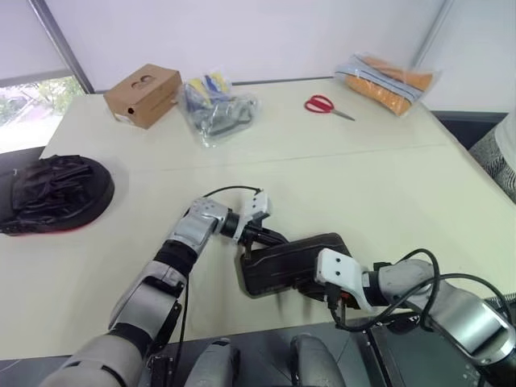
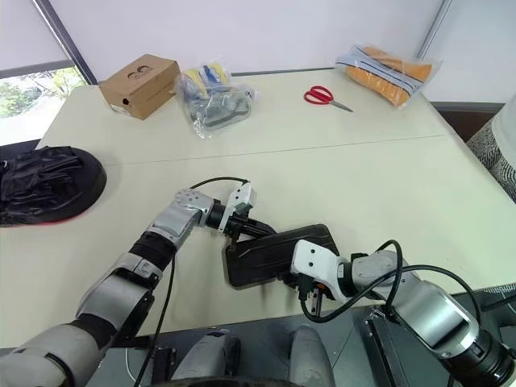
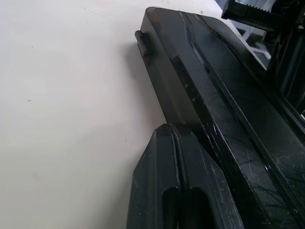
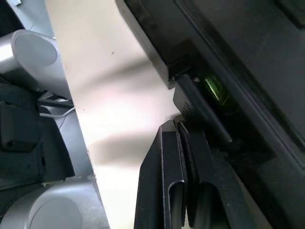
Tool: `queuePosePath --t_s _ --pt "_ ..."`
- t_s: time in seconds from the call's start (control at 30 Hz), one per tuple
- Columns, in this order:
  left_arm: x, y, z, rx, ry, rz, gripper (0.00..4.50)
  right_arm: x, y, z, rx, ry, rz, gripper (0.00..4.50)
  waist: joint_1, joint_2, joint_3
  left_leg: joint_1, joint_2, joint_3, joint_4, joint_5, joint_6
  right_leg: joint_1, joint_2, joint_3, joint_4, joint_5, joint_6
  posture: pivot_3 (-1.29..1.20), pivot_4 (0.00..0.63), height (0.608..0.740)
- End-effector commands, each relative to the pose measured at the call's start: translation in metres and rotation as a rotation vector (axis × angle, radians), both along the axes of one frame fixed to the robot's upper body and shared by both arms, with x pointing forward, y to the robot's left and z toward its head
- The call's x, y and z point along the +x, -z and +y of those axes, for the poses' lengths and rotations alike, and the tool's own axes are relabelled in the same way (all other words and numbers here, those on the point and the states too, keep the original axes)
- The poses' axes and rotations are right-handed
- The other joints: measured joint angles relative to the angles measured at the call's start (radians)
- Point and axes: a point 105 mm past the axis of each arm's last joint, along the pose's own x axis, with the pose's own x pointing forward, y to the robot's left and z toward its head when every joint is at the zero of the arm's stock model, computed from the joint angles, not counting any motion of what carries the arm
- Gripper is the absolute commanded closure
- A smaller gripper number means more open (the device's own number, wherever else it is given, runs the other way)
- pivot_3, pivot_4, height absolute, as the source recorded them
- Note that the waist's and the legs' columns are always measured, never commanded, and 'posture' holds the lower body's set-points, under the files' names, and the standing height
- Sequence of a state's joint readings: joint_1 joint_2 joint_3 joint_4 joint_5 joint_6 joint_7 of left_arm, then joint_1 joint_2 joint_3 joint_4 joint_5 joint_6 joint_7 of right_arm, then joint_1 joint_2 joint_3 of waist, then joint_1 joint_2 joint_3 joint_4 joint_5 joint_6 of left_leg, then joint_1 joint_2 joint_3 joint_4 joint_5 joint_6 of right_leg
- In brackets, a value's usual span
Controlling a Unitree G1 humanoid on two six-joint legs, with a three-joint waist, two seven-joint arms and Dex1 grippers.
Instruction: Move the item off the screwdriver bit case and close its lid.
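Observation:
The round black padded item point(image 1: 52, 193) lies on the table at the far left, well apart from the screwdriver bit case point(image 1: 294, 262). The case sits near the table's front edge with its ribbed black lid point(image 2: 274, 251) lying down over it. My left gripper point(image 1: 268, 236) is shut, its fingertips point(image 3: 174, 157) resting against the case's far-left edge. My right gripper point(image 2: 310, 302) is shut too, with its fingers point(image 4: 183, 191) at the case's near edge point(image 4: 190, 95), beside a small latch part. Neither gripper holds anything.
A brown cardboard box point(image 1: 143, 95), a clear bag of tools point(image 1: 216, 109), red scissors point(image 1: 326, 106) and an orange packet point(image 1: 387, 81) lie along the table's far side. The table's front edge runs just in front of the case.

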State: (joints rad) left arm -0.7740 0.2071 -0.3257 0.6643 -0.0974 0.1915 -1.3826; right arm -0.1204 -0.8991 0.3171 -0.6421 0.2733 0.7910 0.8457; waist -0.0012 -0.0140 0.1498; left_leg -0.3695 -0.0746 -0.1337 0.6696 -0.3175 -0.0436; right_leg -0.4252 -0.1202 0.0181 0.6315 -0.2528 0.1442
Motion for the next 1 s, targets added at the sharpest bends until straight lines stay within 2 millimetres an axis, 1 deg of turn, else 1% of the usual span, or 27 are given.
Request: queuePosePath --t_s 0.03,0.1,0.17,0.27,0.4,0.5,0.6,0.73,0.83,0.93,1.0 --pt "-0.026 0.025 -0.008 0.042 0.100 0.090 4.50 0.035 -0.019 -0.011 -0.035 0.117 -0.199 4.42 -0.007 0.000 0.000 0.000 0.000 0.000 0.000 0.000 0.000 0.000 0.000 0.000 0.000 0.000 0.000 0.00 0.150 0.740" --pt "-0.029 0.027 -0.007 0.046 0.110 0.099 4.50 0.038 -0.021 -0.010 -0.034 0.123 -0.217 4.42 -0.012 -0.001 -0.002 0.000 0.000 0.000 0.000 0.000 0.000 0.000 0.000 0.000 0.000 0.000 0.000 0.00 0.150 0.740" --pt "-0.030 0.027 -0.007 0.046 0.110 0.097 4.50 0.038 -0.022 -0.008 -0.029 0.117 -0.209 4.42 -0.014 -0.001 -0.002 0.002 0.000 0.000 -0.001 0.000 0.000 0.001 0.000 0.000 0.000 0.000 0.000 0.00 0.150 0.740" --pt "-0.022 0.022 -0.007 0.028 0.072 0.070 4.50 0.030 -0.022 -0.006 -0.021 0.089 -0.174 4.42 -0.013 -0.001 -0.003 0.002 0.001 0.000 -0.001 0.000 0.000 0.001 0.001 0.000 0.000 0.000 0.000 0.00 0.150 0.740" --pt "-0.002 -0.002 -0.006 -0.044 -0.014 0.031 4.50 0.008 -0.024 -0.003 -0.013 0.015 -0.095 4.42 -0.006 -0.001 -0.003 0.002 0.000 0.000 -0.001 0.000 0.000 0.001 0.001 0.000 0.000 0.000 0.000 0.00 0.150 0.740" --pt "0.011 -0.027 0.005 -0.103 -0.076 0.007 4.50 -0.009 -0.028 -0.005 -0.028 -0.027 -0.063 4.42 0.002 -0.001 -0.003 -0.001 0.000 -0.001 0.000 0.000 0.000 0.000 0.000 0.000 -0.001 0.000 0.000 0.00 0.150 0.740" --pt "0.016 -0.045 0.018 -0.143 -0.116 -0.002 4.50 -0.014 -0.036 -0.010 -0.033 -0.014 -0.068 4.42 0.004 -0.001 -0.002 -0.003 0.000 -0.001 0.000 0.000 0.000 -0.002 0.000 0.000 -0.001 0.000 0.000 0.00 0.150 0.740" --pt "0.019 -0.057 0.037 -0.151 -0.159 -0.024 4.50 -0.012 -0.045 -0.022 -0.066 0.029 -0.100 4.42 0.009 -0.001 -0.002 -0.002 0.000 -0.001 0.000 0.000 0.000 -0.002 0.000 0.000 0.000 0.000 0.000 0.00 0.150 0.740" --pt "0.013 -0.066 0.053 -0.166 -0.178 0.006 4.50 -0.010 -0.056 -0.035 -0.098 0.066 -0.137 4.42 0.012 -0.001 -0.002 -0.003 0.000 0.000 0.000 0.000 0.000 -0.002 0.000 0.000 -0.001 0.000 0.000 0.00 0.150 0.740" --pt "-0.001 -0.080 0.074 -0.171 -0.185 0.023 4.50 -0.004 -0.086 -0.050 -0.114 0.099 -0.208 4.42 0.011 0.000 -0.001 -0.003 0.000 0.000 0.000 0.000 0.000 -0.002 0.000 0.000 -0.001 0.000 0.000 0.00 0.150 0.740" --pt "-0.007 -0.085 0.082 -0.166 -0.191 0.026 4.50 -0.001 -0.101 -0.056 -0.113 0.110 -0.237 4.42 0.012 0.000 -0.001 -0.003 0.000 -0.001 0.000 0.000 0.000 -0.002 0.000 0.001 0.000 0.000 0.000 0.00 0.150 0.740"
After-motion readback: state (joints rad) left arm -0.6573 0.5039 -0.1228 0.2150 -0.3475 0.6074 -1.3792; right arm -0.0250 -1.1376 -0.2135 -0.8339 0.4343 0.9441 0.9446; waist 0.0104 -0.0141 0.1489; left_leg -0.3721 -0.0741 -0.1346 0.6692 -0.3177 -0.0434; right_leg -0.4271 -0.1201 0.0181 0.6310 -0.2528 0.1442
